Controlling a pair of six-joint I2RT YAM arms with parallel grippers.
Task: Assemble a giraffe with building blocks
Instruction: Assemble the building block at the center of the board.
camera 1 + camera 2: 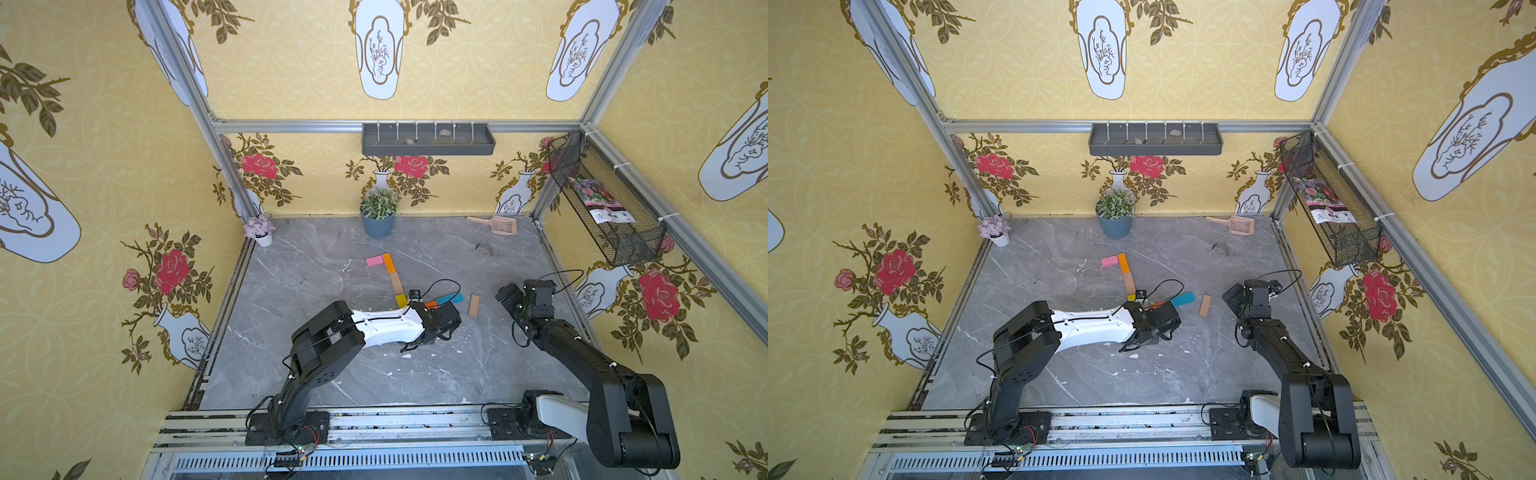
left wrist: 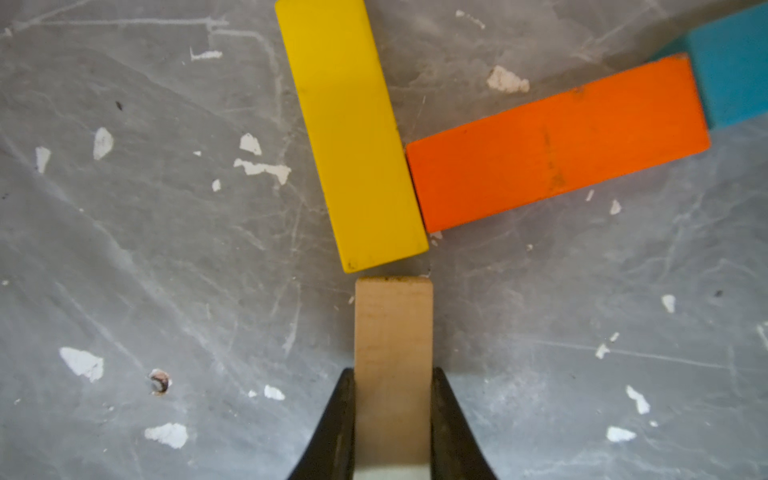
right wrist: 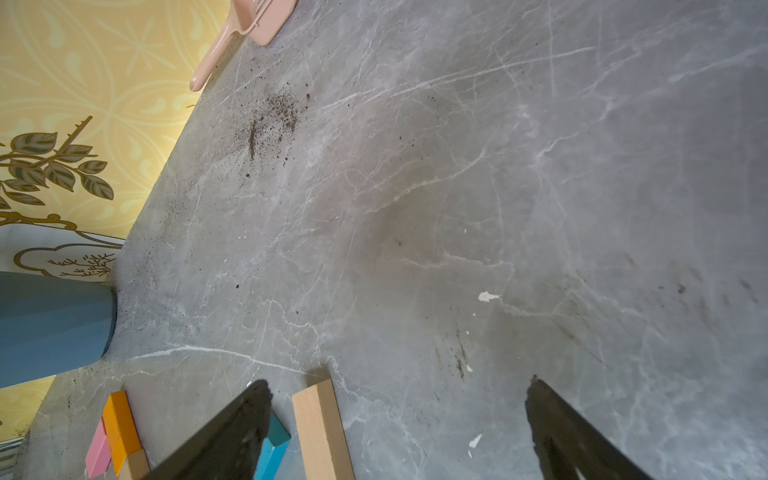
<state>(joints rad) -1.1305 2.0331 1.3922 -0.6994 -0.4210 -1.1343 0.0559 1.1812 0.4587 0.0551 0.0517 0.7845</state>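
I'm getting both top views looking down from high over the front rail (image 1: 374, 419), taking in the whole grey tabletop (image 1: 415, 374). My left wrist camera is facing straight down, very near the yellow block (image 2: 353, 137). The right wrist one is looking slantwise across toward the peach scoop (image 3: 245, 25), sharing the blue block (image 3: 272, 449) with it

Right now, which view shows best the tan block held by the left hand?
The left wrist view: the tan block is clamped in the left hand, its end nearly at the yellow block. In both top views the arm covers it. The right wrist view shows only a loose tan block.
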